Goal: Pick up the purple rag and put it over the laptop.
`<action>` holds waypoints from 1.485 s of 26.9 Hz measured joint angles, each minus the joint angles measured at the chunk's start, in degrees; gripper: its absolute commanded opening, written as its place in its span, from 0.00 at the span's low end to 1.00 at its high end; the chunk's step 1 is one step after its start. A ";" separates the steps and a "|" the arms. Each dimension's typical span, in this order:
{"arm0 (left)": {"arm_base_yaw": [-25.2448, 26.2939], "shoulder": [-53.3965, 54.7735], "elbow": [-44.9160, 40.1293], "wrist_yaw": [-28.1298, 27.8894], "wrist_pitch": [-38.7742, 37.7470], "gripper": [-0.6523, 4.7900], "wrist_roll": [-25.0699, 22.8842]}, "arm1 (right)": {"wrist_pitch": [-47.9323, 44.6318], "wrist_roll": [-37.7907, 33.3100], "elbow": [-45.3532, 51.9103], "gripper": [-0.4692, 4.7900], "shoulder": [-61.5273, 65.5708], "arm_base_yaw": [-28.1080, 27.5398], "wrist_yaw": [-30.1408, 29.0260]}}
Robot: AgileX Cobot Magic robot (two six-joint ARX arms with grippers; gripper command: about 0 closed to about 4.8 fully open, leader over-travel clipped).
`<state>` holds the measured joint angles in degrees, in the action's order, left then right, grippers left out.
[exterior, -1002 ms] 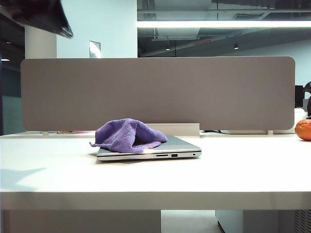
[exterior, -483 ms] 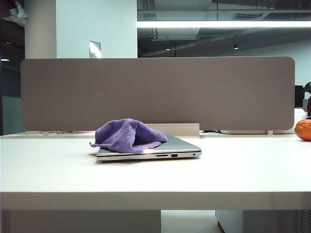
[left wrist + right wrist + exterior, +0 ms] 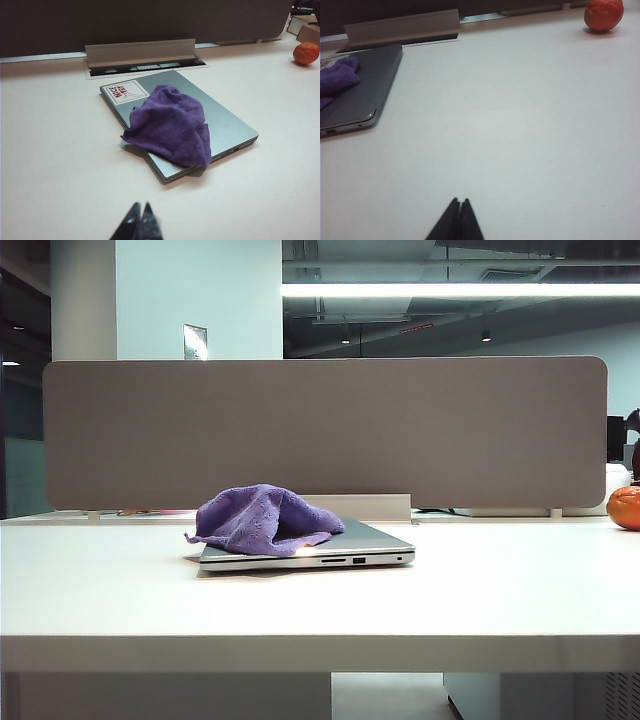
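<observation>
Lying crumpled on the closed laptop [image 3: 330,545], the purple rag [image 3: 262,519] covers its left part in the exterior view, one corner drooping over the left edge; the laptop rests on a white table [image 3: 480,590] before a grey divider panel [image 3: 325,430]; an orange fruit [image 3: 625,507] sits at the far right; a long ceiling light glows in the dim office behind; neither gripper shows here.

From the left wrist view, the left gripper [image 3: 141,220] hangs over bare table near the laptop's front, its dark fingers pressed together on nothing; a white sticker [image 3: 127,92] on the lid's far left corner reads "NICE TRY" in red; the rag lies bunched across the lid's middle; a grey cable flap [image 3: 140,51] stands open beyond.

From the right wrist view, the right gripper [image 3: 456,220] is likewise closed and empty, well right of the laptop; the fruit lies far off.
</observation>
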<state>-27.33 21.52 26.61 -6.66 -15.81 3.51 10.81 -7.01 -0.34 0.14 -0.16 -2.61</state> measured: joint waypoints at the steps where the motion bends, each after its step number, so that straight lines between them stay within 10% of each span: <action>1: 0.00 0.04 -0.11 0.04 -0.83 0.11 0.00 | 0.00 0.00 0.00 0.13 0.00 0.00 0.02; 22: 6.32 0.04 -0.46 0.09 -5.55 0.11 -5.62 | 0.09 0.00 0.00 0.13 0.00 0.00 0.02; 40: 24.96 -9.46 -18.40 4.26 21.70 0.11 -2.67 | 0.11 0.00 0.00 0.13 0.00 0.02 0.02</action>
<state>-2.37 12.05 8.21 -2.39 5.89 0.84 10.92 -7.01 -0.34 0.14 -0.14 -2.59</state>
